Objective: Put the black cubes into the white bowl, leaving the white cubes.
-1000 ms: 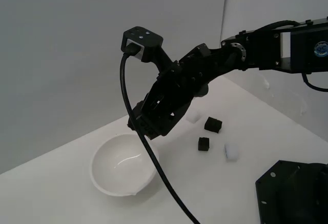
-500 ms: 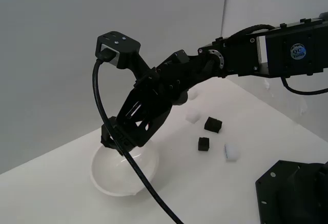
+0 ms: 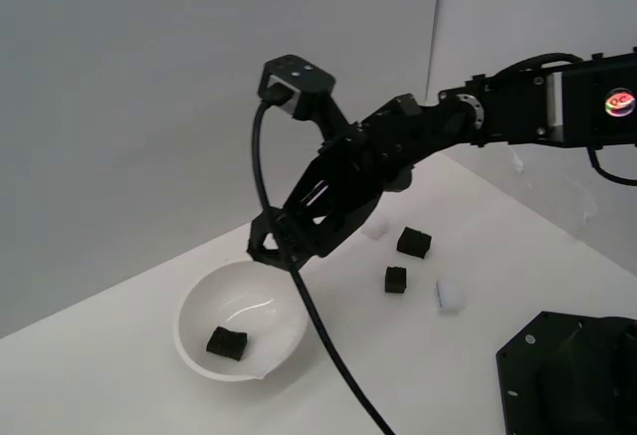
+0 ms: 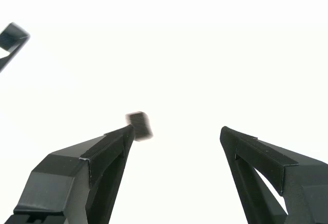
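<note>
The white bowl (image 3: 214,301) stands at the exterior view's left, and one black cube (image 3: 227,342) lies inside it. My gripper (image 3: 277,252) hangs open and empty just above the bowl's far rim. In the wrist view the gripper (image 4: 177,129) shows its jaws spread wide, with that black cube (image 4: 139,125) below, beside one fingertip (image 4: 120,137). Two more black cubes (image 3: 413,242) (image 3: 395,279) rest on the table to the exterior view's right of the bowl. A white cube (image 3: 450,296) lies past them, and another white cube (image 3: 375,226) sits partly behind the arm.
A black robot base (image 3: 567,375) fills the exterior view's lower right corner. The wrist camera's black cable (image 3: 318,355) hangs across the bowl's rim. A grey wall backs the white table. A dark unidentified shape (image 4: 11,38) sits at the wrist view's edge.
The gripper swung over the bowl, let go of a black cube that now lies inside, then rose and moved back toward the exterior view's right.
</note>
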